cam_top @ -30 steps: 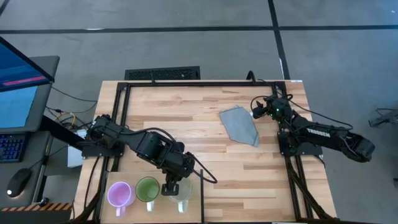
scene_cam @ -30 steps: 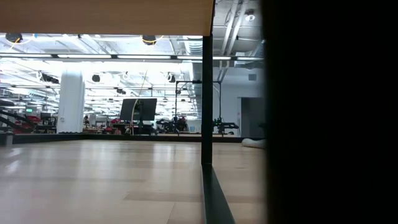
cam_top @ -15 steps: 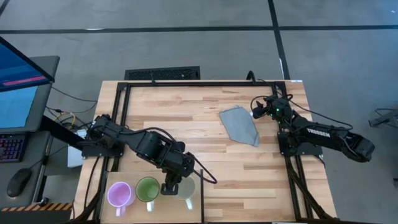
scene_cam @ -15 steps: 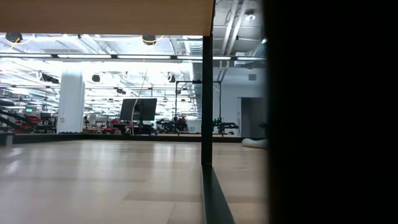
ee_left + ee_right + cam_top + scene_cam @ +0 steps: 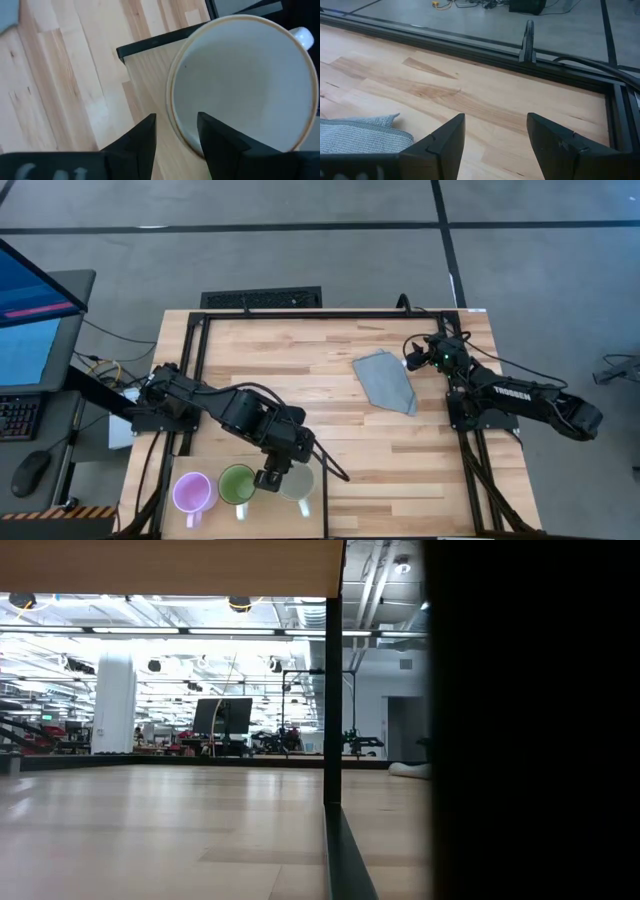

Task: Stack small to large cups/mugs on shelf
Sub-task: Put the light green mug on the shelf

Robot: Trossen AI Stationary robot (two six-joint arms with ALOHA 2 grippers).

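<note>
Three mugs stand upright in a row on the pale shelf (image 5: 268, 515) at the table's near left: purple (image 5: 192, 492), green (image 5: 237, 483) and white (image 5: 298, 483). My left gripper (image 5: 268, 477) is open over the white mug (image 5: 245, 85), astride its rim (image 5: 172, 125) on the side toward the green mug. One finger (image 5: 220, 142) is over the hollow and the other (image 5: 142, 140) is outside; both show a gap to the rim. My right gripper (image 5: 413, 360) is open and empty at the table's far right, beside a grey cloth (image 5: 385, 380).
The shelf's dark edge (image 5: 150, 42) runs just right of the white mug. The grey folded cloth (image 5: 360, 135) lies on the planks at the far right. A black frame rail (image 5: 330, 315) borders the table. A dark mass (image 5: 530, 720) blocks the low view's right side.
My left gripper has gone a little toward the table's left and far edges, and more of the white mug now shows beside it. The purple and green mugs stay in place.
</note>
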